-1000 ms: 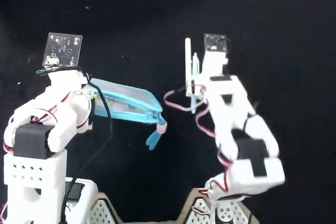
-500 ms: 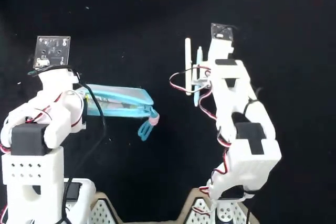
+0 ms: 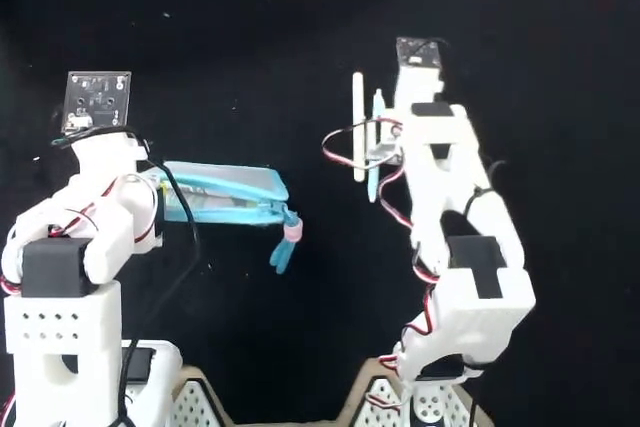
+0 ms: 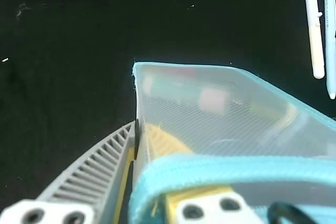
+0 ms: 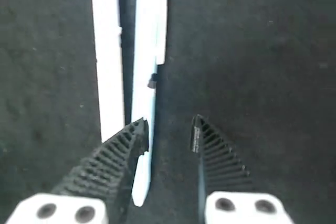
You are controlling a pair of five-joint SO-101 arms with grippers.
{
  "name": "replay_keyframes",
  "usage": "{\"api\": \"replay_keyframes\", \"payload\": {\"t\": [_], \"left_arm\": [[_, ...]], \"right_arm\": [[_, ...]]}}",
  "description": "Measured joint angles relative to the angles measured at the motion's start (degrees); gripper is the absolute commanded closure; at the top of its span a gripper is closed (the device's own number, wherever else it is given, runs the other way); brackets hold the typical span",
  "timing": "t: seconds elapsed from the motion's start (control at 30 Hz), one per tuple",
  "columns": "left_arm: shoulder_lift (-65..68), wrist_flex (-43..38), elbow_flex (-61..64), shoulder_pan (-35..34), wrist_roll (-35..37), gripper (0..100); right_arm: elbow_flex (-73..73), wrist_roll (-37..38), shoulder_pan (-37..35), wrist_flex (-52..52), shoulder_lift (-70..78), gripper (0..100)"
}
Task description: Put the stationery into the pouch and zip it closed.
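A translucent mesh pouch (image 3: 228, 194) with a teal zip edge hangs well above the black table, and my left gripper (image 4: 137, 177) is shut on its end. Blurred coloured items show through the pouch's (image 4: 220, 114) mesh. A teal and pink pull strap (image 3: 287, 242) dangles from its far end. A white pen (image 3: 358, 127) and a light blue pen (image 3: 376, 152) lie side by side on the table. My right gripper (image 5: 168, 129) stands open low over them. One fingertip (image 5: 135, 132) overlaps the light blue pen (image 5: 148, 61); the white pen (image 5: 107, 56) lies just outside it.
The table (image 3: 560, 97) is a black cloth. Both arm bases stand at the near edge. Red and white cables (image 3: 345, 142) loop off the right arm close to the pens. Both pens (image 4: 316, 30) also lie off past the pouch's far corner in the left wrist view.
The left arm swung the pouch a little to the left and levelled it. The right arm stretched farther over the pens and then reached slightly farther forward and a little left.
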Motion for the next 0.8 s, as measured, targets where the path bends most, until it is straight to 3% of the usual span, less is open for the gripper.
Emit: {"api": "replay_keyframes", "payload": {"t": [0.23, 0.43, 0.67, 0.77, 0.8], "left_arm": [[-0.1, -0.9, 0.5, 0.0, 0.0, 97], [-0.1, -1.0, 0.6, 0.0, 0.0, 97], [-0.1, -1.0, 0.6, 0.0, 0.0, 97], [-0.1, -1.0, 0.6, -0.2, 0.0, 97], [-0.1, -1.0, 0.6, -0.2, 0.0, 97]], "right_arm": [[2.5, 0.2, -0.6, -9.1, 1.1, 86.3], [0.9, 0.2, -0.9, -9.6, 5.4, 86.1], [-11.3, 0.3, -0.9, 3.8, 11.9, 87.1], [-18.2, 0.3, -0.2, 10.8, 15.6, 99.2], [-20.1, 0.3, 0.3, 13.2, 16.4, 98.3]]}}
